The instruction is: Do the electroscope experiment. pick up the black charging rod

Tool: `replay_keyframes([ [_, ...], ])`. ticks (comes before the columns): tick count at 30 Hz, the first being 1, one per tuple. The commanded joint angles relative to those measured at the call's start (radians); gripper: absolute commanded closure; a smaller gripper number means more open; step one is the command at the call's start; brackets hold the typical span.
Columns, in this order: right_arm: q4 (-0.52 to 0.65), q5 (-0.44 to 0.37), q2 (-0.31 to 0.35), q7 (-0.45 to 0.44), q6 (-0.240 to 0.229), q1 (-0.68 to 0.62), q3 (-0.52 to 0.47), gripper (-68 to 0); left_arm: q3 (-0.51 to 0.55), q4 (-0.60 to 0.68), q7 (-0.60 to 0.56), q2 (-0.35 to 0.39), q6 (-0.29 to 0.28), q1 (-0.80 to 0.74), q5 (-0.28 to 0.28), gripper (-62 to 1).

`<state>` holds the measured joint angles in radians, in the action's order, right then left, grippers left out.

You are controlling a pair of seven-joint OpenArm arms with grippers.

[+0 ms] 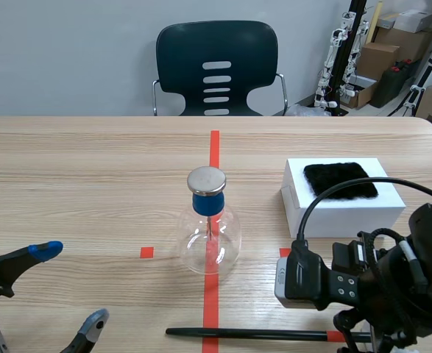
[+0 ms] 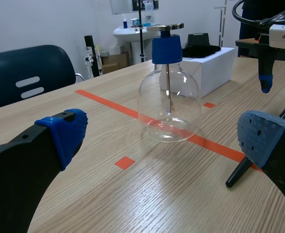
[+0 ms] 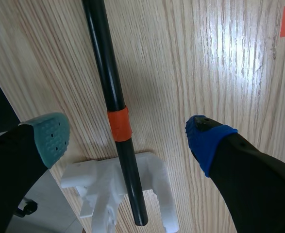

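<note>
By the counter's (image 1: 90, 169) near left corner hangs the left hand (image 1: 70, 287), released, its two blue-padded fingers spread wide with nothing between them.

At the middle of the counter, on the red tape line, stands one electroscope flask (image 1: 210, 239). It is clear glass and upright, with a blue cap (image 1: 207, 203) and a flat metal disc (image 1: 206, 179) on top. A thin stem hangs down inside it.

One black charging rod (image 1: 252, 334) lies flat along the near edge, crossing the tape line and running to the right under the right arm. It is slim, straight and glossy, with a single orange band (image 3: 119, 124) close to its right end. That end rests on one small white stand (image 3: 98, 184).

The right hand (image 3: 127, 137) hovers over the banded part of the rod. It is released too, with one finger on each side of the rod and neither pad touching it.

Toward the right edge, farther back than that hand, sits one white box (image 1: 348, 209) with one piece of black fuzzy cloth (image 1: 341, 180) lying on its top.

One dark chair (image 1: 217, 70) stands beyond the far edge.
</note>
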<state>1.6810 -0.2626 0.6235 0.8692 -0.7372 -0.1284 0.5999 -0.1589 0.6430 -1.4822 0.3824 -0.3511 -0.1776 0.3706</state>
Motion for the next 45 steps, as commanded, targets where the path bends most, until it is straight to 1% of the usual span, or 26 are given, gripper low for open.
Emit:
replay_keyframes([
  [1, 0.010, 0.005, 0.010, 0.000, -0.008, 0.014, -0.005, -48.5, 0.000, 0.003, -0.017, -0.003, -0.002, -0.002, -0.007, -62.3],
  [8, -0.035, 0.016, 0.001, -0.005, -0.008, 0.012, -0.003, -48.4, 0.000, 0.003, -0.018, -0.003, -0.002, -0.002, -0.008, -62.3],
  [14, -0.046, 0.043, -0.003, -0.042, -0.008, 0.013, -0.003, -48.4, 0.000, 0.004, -0.018, -0.003, -0.003, -0.002, -0.011, -62.3],
  [16, -0.046, 0.047, -0.003, -0.047, -0.008, 0.013, -0.003, -46.3, 0.000, 0.004, -0.018, -0.003, -0.014, -0.002, -0.019, -62.3],
  [19, -0.046, 0.047, -0.003, -0.047, -0.008, 0.012, -0.003, -39.6, 0.000, 0.004, -0.011, -0.003, -0.063, -0.002, -0.054, -62.3],
  [21, -0.046, 0.047, -0.003, -0.047, -0.008, 0.012, -0.003, -37.4, 0.000, 0.004, -0.009, -0.003, -0.063, -0.002, -0.055, -62.3],
  [24, -0.046, 0.046, -0.003, -0.055, -0.008, 0.012, -0.003, -36.9, 0.000, 0.004, -0.006, -0.003, -0.063, -0.002, -0.055, -62.3],
  [29, -0.046, 0.046, -0.003, -0.077, -0.008, 0.012, -0.003, -30.4, 0.000, 0.004, -0.002, -0.005, -0.063, -0.002, -0.056, -62.3],
  [36, -0.046, 0.049, -0.003, -0.091, -0.008, 0.012, -0.003, -29.9, 0.000, 0.004, -0.002, -0.005, -0.063, -0.002, -0.056, -62.3],
  [40, -0.046, 0.050, -0.003, -0.092, -0.008, 0.012, -0.001, -27.7, 0.000, 0.004, -0.002, -0.005, -0.063, -0.002, -0.056, -62.3],
  [43, -0.047, 0.063, -0.003, -0.091, -0.008, 0.012, 0.019, -27.7, 0.000, 0.004, -0.003, -0.005, -0.063, -0.002, -0.056, -62.3],
  [45, -0.052, 0.076, -0.004, -0.093, -0.008, 0.012, 0.039, -25.8, 0.000, 0.004, -0.003, -0.005, -0.063, -0.002, -0.056, -62.3],
])
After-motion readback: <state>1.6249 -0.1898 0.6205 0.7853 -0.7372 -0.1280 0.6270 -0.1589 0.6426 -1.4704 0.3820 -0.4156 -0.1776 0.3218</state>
